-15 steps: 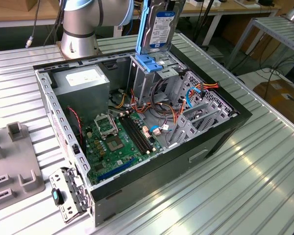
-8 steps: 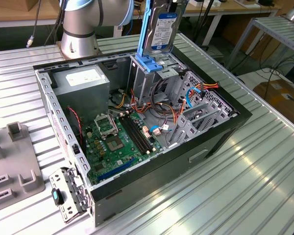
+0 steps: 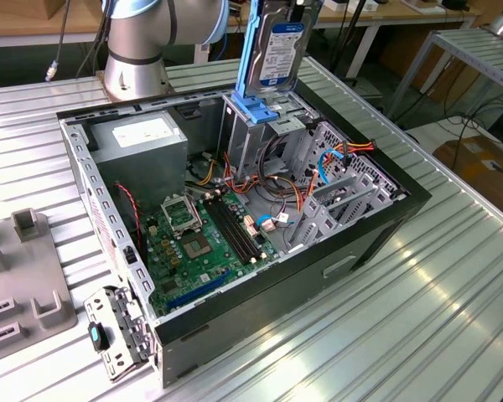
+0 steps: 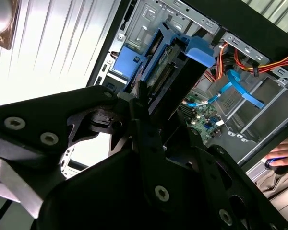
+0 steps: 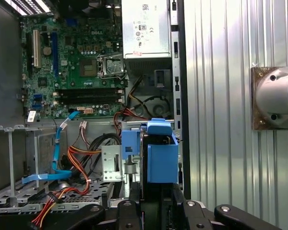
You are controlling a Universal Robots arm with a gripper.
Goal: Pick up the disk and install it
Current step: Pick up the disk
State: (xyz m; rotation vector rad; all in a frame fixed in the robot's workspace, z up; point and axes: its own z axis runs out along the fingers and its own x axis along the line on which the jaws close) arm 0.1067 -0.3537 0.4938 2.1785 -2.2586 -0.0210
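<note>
- our gripper (image 4: 146, 103) holds the disk (image 3: 277, 46) clamped upright, with the drive cage (image 3: 243, 142) straight beneath.
- we judge that a slight tilt could jam the disk on the cage rim.

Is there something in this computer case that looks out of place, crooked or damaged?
Nothing looks damaged. The disk hangs on edge in the tool over the drive cage, not yet seated. A blue cable and orange wires lie loose in the case. A person's hand lies outside the case wall.
</note>
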